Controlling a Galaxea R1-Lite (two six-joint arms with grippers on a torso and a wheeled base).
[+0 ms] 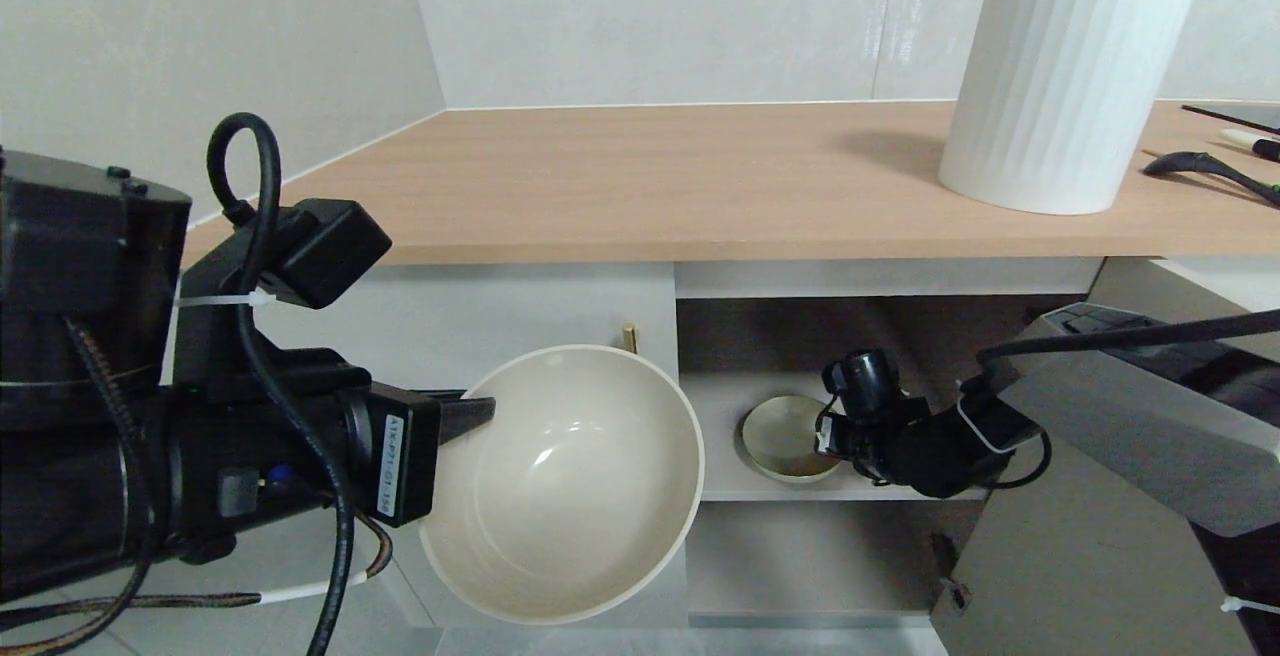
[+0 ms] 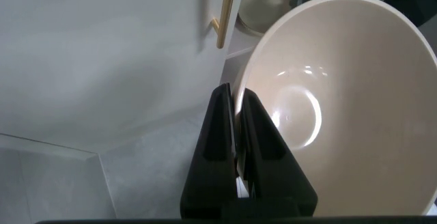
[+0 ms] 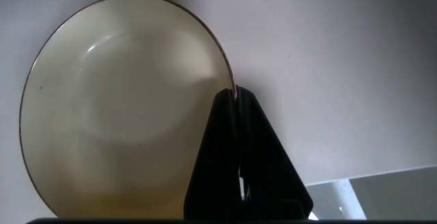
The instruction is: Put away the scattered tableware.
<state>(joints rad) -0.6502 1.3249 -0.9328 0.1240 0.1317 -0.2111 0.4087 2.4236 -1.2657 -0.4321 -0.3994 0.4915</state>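
My left gripper (image 1: 486, 410) is shut on the rim of a large cream bowl (image 1: 570, 481), which hangs tilted in front of the lower cabinet. In the left wrist view the fingers (image 2: 220, 118) pinch the bowl (image 2: 341, 101) at its edge. A small beige dish (image 1: 785, 436) is at the white shelf (image 1: 730, 481) inside the open cabinet. My right gripper (image 1: 828, 436) is shut on its rim. The right wrist view shows the dish (image 3: 123, 108) with its thin edge clamped in the gripper (image 3: 234, 95). I cannot tell whether the dish touches the shelf.
A wooden countertop (image 1: 650, 176) runs above the cabinet. On its right stand a tall white ribbed container (image 1: 1070, 76) and black utensils (image 1: 1210, 168). A closed cabinet door with a gold handle (image 1: 629, 338) is just behind the bowl; the handle (image 2: 222, 19) is near its rim.
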